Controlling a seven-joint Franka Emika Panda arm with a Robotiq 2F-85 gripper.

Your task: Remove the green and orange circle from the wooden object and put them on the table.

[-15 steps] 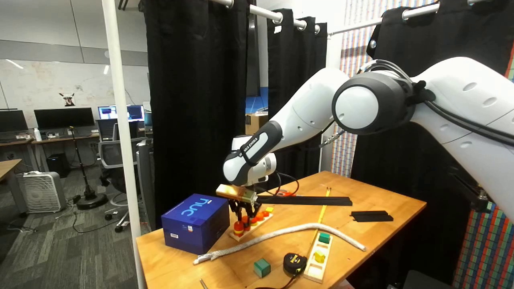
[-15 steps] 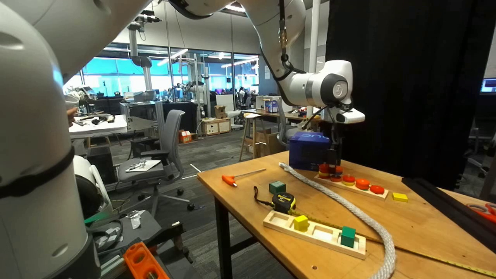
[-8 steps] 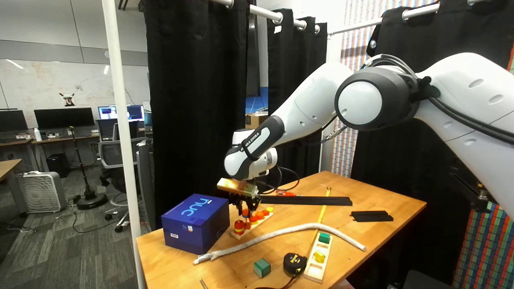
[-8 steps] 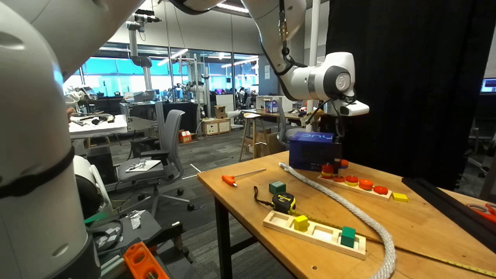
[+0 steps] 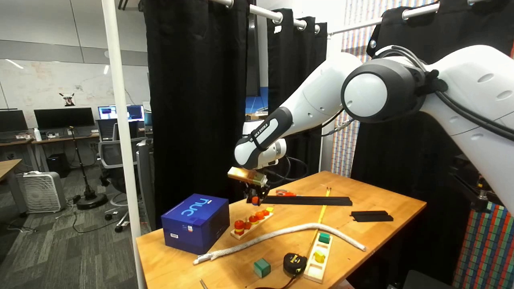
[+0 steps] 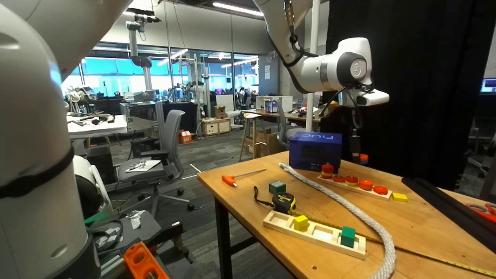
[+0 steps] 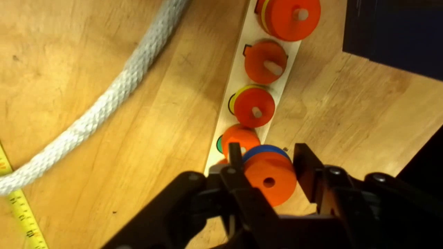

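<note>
My gripper (image 7: 268,152) is shut on a held orange circle (image 7: 273,180) with a blue circle (image 7: 266,148) under it. It holds them in the air above and beside the wooden object (image 7: 237,76), shown by the gripper in both exterior views (image 5: 255,197) (image 6: 357,155). The wooden object is a pale strip with pegs, also in both exterior views (image 5: 236,235) (image 6: 388,195). Another orange circle (image 7: 238,135) sits on a peg there, over a mostly hidden green circle (image 7: 219,144). Several red circles stand on the other pegs. The table (image 7: 173,148) is pale wood.
The blue box (image 5: 195,222) stands beside the strip's end. A white rope (image 5: 277,233) lies along its front. A second wooden tray (image 6: 279,219) with blocks, a tape measure (image 6: 284,202), a green block (image 6: 277,187), a yellow block (image 6: 400,197) and black bars (image 5: 309,200) are around.
My gripper has risen and moved away from the blue box, carrying the orange and blue circles off a peg. A single red circle is left on that peg.
</note>
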